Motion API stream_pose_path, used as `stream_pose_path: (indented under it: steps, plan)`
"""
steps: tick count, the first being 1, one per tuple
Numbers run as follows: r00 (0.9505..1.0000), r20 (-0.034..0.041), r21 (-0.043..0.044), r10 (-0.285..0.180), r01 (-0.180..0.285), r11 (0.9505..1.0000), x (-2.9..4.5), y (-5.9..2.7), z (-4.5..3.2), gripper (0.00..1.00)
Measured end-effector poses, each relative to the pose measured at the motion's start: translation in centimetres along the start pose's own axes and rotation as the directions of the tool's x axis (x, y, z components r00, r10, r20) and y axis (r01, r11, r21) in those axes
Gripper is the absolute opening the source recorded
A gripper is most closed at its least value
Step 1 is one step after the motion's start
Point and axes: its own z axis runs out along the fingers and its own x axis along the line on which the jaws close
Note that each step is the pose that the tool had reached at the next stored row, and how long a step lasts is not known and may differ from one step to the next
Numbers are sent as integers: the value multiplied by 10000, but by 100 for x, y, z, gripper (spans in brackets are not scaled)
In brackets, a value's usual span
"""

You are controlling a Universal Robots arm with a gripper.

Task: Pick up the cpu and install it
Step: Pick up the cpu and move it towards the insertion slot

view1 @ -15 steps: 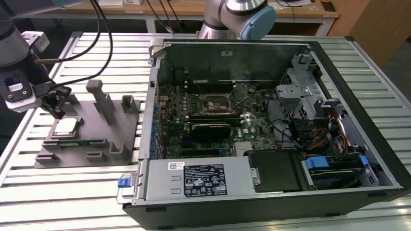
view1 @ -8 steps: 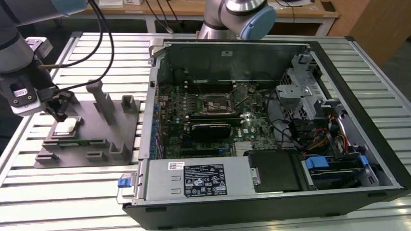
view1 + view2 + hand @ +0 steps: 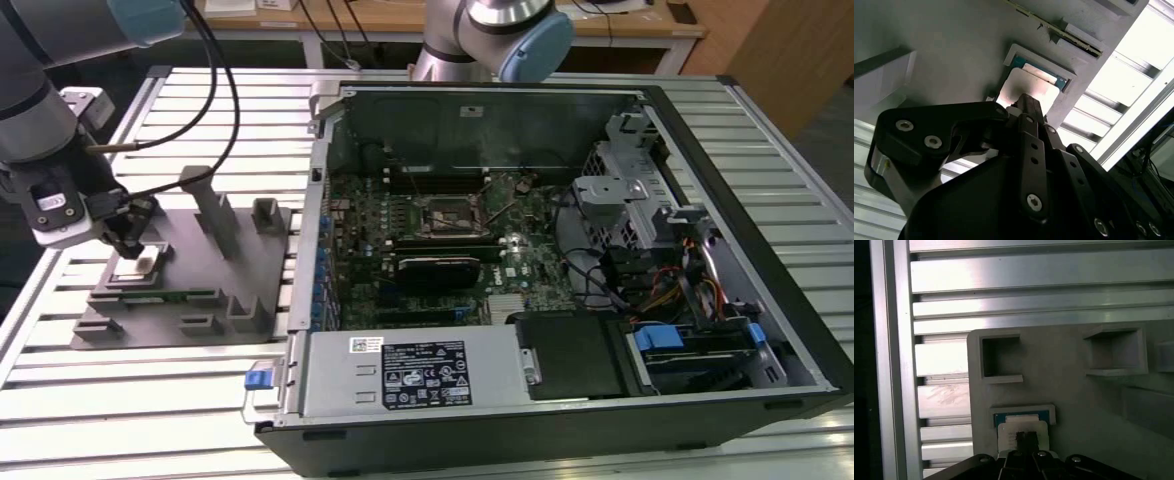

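- The small flat square cpu (image 3: 138, 263) with a silvery-grey top plate lies flat in a shallow rimmed recess (image 3: 1024, 409) of the grey plastic fixture plate with upright posts (image 3: 190, 265). The recess rim surrounds the chip's edges, probably so that it sits in a known place and is presented flat.
- The fixture plate rests on the slatted aluminium worktop (image 3: 134, 420), at the exterior view's left of the open black computer case (image 3: 787, 335).
- The gripper (image 3: 130, 245) points straight down over the recess. In both wrist views its dark fingers (image 3: 1021, 440) are drawn close together with no real gap, and they clamp nothing.
- In the first wrist view the tips sit over the middle of the cpu's (image 3: 1009, 427) pale plate. The chip is wider than the closed tips, so its edges are not pinched. The views do not show whether the tips touch the plate or sit just above it.
- The second wrist view shows the gripper (image 3: 1024, 100) centred over the cpu (image 3: 1030, 81), with a green edge of the chip showing beyond the tips.
- The dark square metal-framed socket (image 3: 447, 212) sits on the green motherboard (image 3: 521, 262) inside the case, well apart from the gripper. The chip is not yet lifted and the installation is not yet begun.
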Motion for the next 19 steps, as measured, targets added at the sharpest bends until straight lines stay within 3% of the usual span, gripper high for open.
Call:
stream_pose_path:
  steps: [7, 15, 16, 19]
  plan:
    - [10000, 1, 2, -6, 6, 10000, 5, -10, 50, 11]
    - [10000, 1, 3, -9, 9, 10000, 5, -11, 51, 11]
    - [10000, 1, 3, -8, 8, 10000, 5, -11, 51, 17]
    - [10000, 1, 3, -8, 8, 10000, 5, -11, 51, 23]
